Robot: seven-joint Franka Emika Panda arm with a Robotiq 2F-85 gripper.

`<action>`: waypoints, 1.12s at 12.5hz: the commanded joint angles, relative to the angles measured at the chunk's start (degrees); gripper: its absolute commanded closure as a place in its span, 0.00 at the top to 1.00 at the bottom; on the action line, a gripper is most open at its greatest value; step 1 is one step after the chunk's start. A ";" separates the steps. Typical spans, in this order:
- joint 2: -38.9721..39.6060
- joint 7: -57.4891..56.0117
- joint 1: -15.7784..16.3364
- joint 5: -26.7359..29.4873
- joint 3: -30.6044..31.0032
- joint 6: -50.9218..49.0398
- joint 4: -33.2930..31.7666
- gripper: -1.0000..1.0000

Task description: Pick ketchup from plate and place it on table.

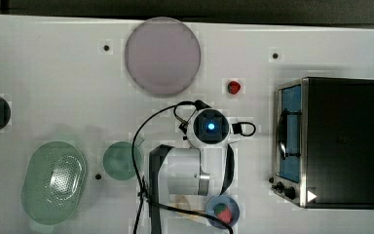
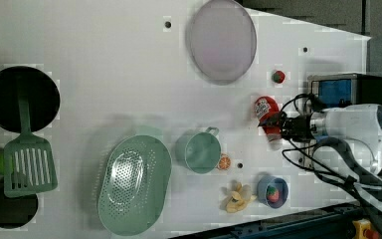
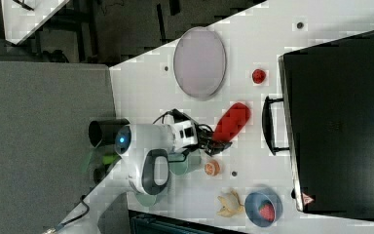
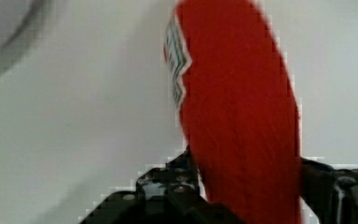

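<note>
Ketchup [image 4: 242,116] sat pinched between the fingers of the hand [image 2: 278,125], its red body reaching out past the fingertips with the label edge showing in the wrist view. It was off the plate [image 2: 222,40] and over the white surface [image 2: 104,74]; whether it touched the surface could not be told. Beyond the bottle from the hand lay a small red strawberry-like piece [image 3: 258,76], then the plate. Behind the hand stood a green cup [image 2: 201,152] and an orange slice [image 2: 224,162].
</note>
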 commanded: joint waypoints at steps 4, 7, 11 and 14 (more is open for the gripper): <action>-2.25 2.88 0.15 0.35 0.30 4.24 0.55 1.00; -7.68 3.19 0.15 0.35 0.29 1.43 3.60 1.00; -14.21 6.21 0.14 1.02 0.27 -16.46 13.50 1.00; -16.02 9.30 0.23 1.17 0.33 -28.91 24.64 1.00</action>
